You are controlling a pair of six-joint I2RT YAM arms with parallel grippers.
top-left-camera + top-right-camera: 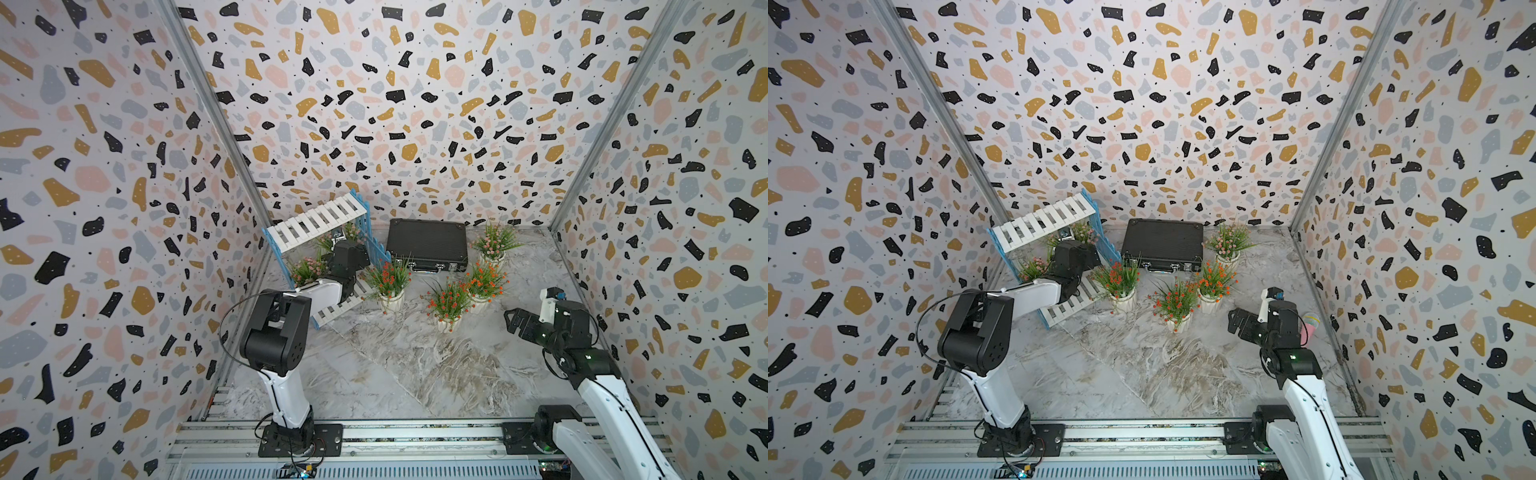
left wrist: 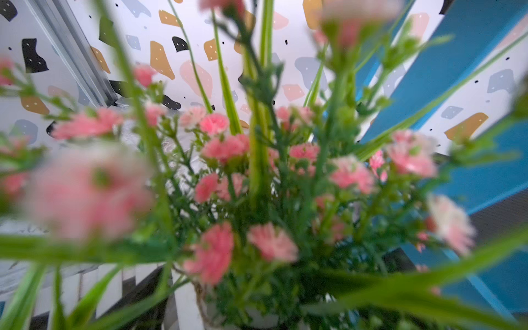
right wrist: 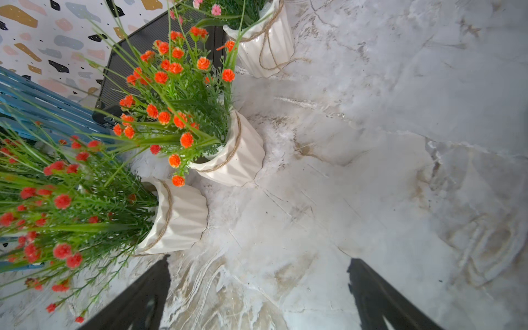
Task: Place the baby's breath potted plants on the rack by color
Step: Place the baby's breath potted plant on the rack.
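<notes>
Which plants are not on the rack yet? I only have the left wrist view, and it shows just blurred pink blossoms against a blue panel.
Observer: All three orange-red plants stand on the marble table in front of the rack, none on it.
Operator: And the pink ones, how many are in?
Observer: Two pink ones sit inside the rack under its top board. The third pink plant stands on the table, to the right of the black briefcase in both top views.
</notes>
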